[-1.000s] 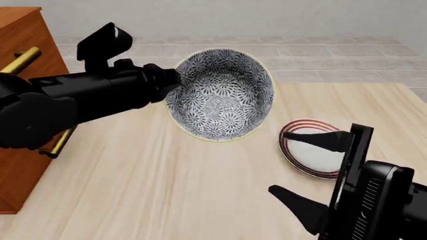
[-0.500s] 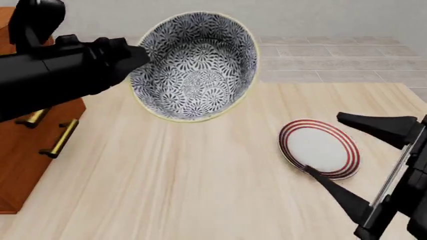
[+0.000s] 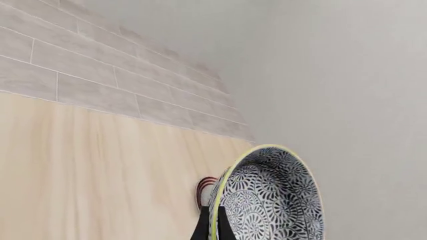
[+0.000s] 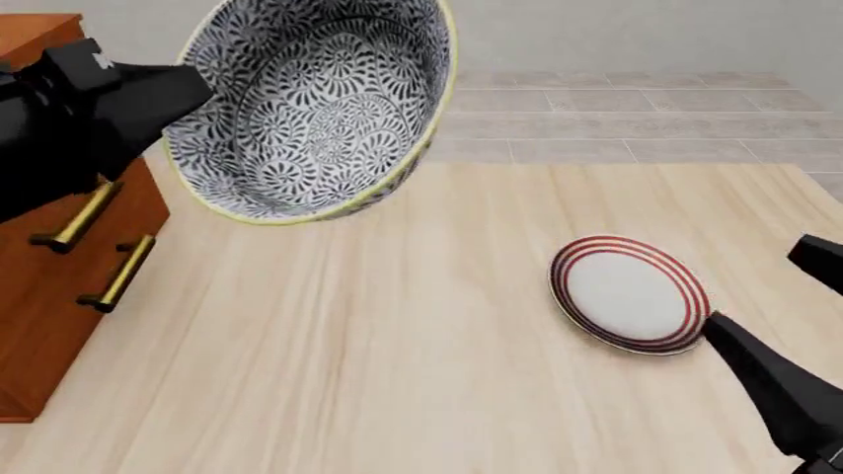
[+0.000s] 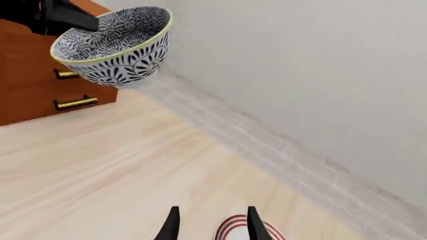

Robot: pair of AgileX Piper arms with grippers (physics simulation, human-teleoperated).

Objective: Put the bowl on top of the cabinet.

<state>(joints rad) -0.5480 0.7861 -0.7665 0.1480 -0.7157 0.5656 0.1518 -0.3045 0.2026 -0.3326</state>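
Over the table [image 4: 395, 375] the bowl [image 4: 316, 104] has risen in 1 s — left gripper [image 3: 211, 227] grasping its rim, nearing the cabinet [image 4: 53, 267] — right gripper [image 5: 210, 222] released.

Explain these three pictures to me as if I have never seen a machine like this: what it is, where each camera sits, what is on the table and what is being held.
These are simulator renders of two black robot arms at a wooden table, each ending in jaws that pinch.

The front view looks down from above and behind the arms. In it the left gripper comes in from the left, clamped on the rim of a patterned bowl and holding it tilted in the air beside a reddish-brown cabinet. A white plate with red rings lies on the table. At the lower right are the right gripper's spread fingers, holding nothing.

The other two cameras ride on the arms, just behind the jaws. The left one shows the bowl's rim pinched right in front of it. The right one shows its own open fingers over the plate, with the lifted bowl and the cabinet beyond.
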